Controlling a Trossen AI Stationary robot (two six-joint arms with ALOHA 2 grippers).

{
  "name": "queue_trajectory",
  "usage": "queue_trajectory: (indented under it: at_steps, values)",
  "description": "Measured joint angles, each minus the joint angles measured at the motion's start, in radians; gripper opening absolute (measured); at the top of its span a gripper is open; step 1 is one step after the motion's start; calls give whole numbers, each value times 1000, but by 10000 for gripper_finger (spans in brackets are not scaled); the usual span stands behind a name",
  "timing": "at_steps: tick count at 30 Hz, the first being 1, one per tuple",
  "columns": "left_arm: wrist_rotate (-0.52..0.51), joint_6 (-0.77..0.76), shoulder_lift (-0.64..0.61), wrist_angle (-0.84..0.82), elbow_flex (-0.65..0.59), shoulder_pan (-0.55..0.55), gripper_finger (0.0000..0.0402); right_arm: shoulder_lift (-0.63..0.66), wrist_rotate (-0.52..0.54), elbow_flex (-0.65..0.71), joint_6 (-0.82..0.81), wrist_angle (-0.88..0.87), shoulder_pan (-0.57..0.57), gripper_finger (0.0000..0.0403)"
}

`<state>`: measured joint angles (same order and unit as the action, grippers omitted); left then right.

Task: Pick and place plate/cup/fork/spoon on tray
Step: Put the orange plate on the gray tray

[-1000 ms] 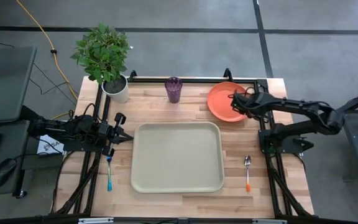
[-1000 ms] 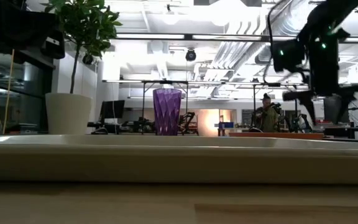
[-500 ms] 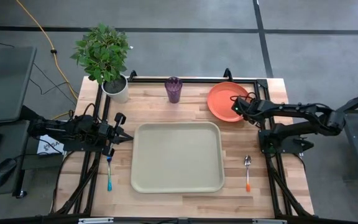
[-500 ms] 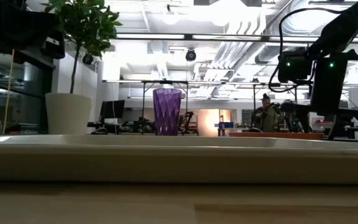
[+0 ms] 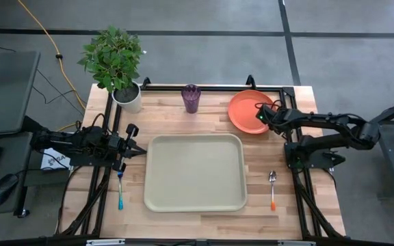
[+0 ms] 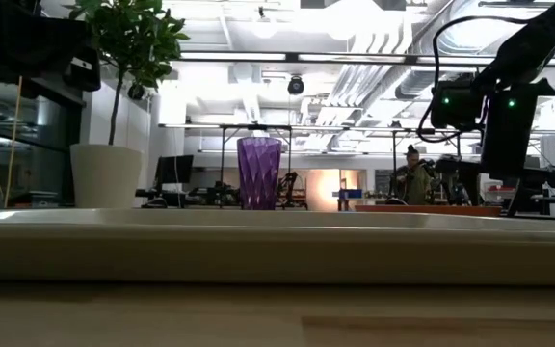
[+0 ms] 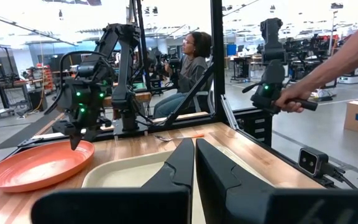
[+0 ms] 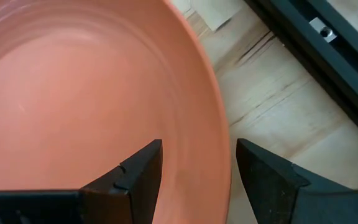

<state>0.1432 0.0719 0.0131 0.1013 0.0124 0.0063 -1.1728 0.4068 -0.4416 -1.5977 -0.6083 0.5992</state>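
The orange plate (image 5: 245,109) lies flat on the table at the far right. My right gripper (image 8: 199,149) is open and low over the plate's right rim (image 8: 219,155), one finger over the plate's inside and one outside it. The purple cup (image 5: 191,98) stands upright at the far edge. The beige tray (image 5: 195,171) lies in the middle. The blue-handled fork (image 5: 120,191) lies left of the tray and the orange-handled spoon (image 5: 272,186) right of it. My left gripper (image 5: 141,152) is shut and empty at the tray's left edge. My right gripper points down with its fingers (image 8: 138,171) astride the plate's right rim, a gap showing on each side of the rim. I cannot tell whether a fingertip touches the plate. The plate lies flat on the table.
A white plant pot (image 5: 127,96) stands at the far left corner. Black frame rails (image 5: 214,87) run along the table's far edge and sides. Beyond the table, a person's hand (image 7: 294,99) holds a handle and another person (image 7: 194,62) sits.
My right gripper has come down toward the plate's right rim and shifted a little toward the table's right and near edges, then kept still. The plate has not moved.
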Motion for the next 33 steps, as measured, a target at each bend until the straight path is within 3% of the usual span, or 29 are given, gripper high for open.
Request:
queue_trajectory:
  at_steps: [28, 33]
  values:
    - [0, 0, 0, 0, 0, 0, 0, -100, -34, -3, 31, 47, 30, 196]
    - [0, 0, 0, 0, 0, 0, 0, -101, -36, -2, 56, 42, 30, 172]
